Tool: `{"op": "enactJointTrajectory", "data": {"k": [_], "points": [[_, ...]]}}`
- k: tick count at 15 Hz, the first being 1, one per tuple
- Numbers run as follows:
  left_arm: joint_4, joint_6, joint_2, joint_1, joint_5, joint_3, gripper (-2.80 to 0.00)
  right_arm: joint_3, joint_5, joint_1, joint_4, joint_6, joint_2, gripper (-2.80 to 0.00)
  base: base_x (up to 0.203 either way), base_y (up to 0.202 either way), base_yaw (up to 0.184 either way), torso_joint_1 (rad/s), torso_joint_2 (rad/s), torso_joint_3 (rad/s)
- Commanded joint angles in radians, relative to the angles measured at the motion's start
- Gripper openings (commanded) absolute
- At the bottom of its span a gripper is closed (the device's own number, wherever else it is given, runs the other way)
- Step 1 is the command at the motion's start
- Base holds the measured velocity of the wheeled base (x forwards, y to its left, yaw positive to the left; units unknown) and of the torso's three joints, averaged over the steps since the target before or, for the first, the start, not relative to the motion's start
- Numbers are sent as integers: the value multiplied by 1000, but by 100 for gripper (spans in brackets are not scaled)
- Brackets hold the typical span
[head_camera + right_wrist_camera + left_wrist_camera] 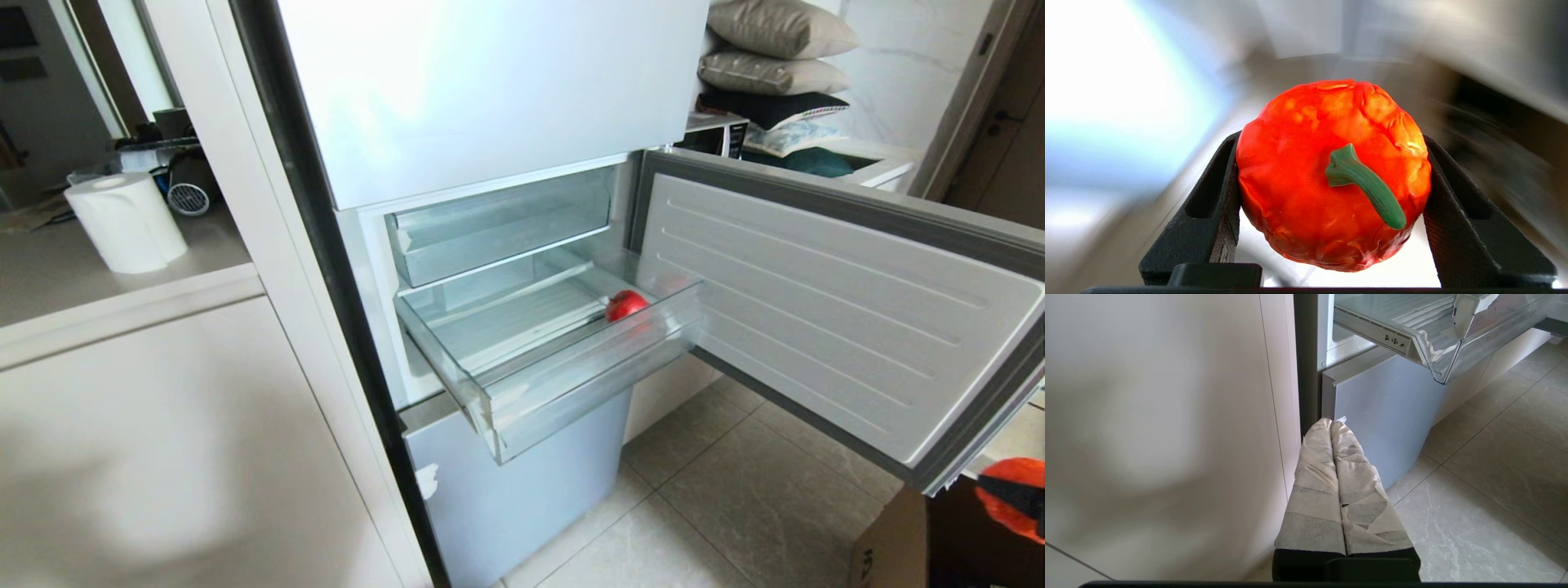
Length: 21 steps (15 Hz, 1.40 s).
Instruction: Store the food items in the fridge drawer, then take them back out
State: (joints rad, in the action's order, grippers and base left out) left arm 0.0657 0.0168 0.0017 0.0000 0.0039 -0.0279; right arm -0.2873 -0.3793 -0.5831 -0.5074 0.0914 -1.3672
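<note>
A: Two fruits logged. Red fruit [626, 305] lies inside the pulled-out clear drawer [571, 392], near its right wall, on the ribbed floor. Fridge door [833, 310] swung wide to the right.

B: And the orange-red fruit [1331, 175]?

A: Pinched between the black fingers [1208, 212] of the right gripper [1331, 163], one finger on each side, green stem facing the wrist camera. In the head view that fruit shows at the lower right edge, below the open door and above a cardboard box [898, 539], well apart from the drawer.

B: Left gripper [1333, 424]?

A: Low beside the white cabinet panel, tape-wrapped fingers [1314, 486] pressed together, pointing toward the grey lower fridge door [1384, 412]. Holds nothing. Drawer corner sits above it.

B: Surroundings?

A: Paper roll [126, 222] on the table to the left of the fridge; stacked pillows [775, 49] behind the door; tiled floor [735, 506]
</note>
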Motion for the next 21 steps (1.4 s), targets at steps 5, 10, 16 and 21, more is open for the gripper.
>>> {"op": "enactJointTrajectory", "data": {"k": [5,10,16,21], "points": [[0,0,0,0,1,0,-280,-208,83,703,66,-236,-31,-280,0,0,0,0,0,0],[0,0,1,0,1,-1,-280,-580,150,847,75,-246,-347,-280,0,0,0,0,0,0],[0,0,0,0,1,0,-280,-890,183,924,-22,-241,-663,-280,0,0,0,0,0,0],[0,0,0,0,1,0,-280,-1099,281,970,-153,-236,-834,-280,0,0,0,0,0,0]]}}
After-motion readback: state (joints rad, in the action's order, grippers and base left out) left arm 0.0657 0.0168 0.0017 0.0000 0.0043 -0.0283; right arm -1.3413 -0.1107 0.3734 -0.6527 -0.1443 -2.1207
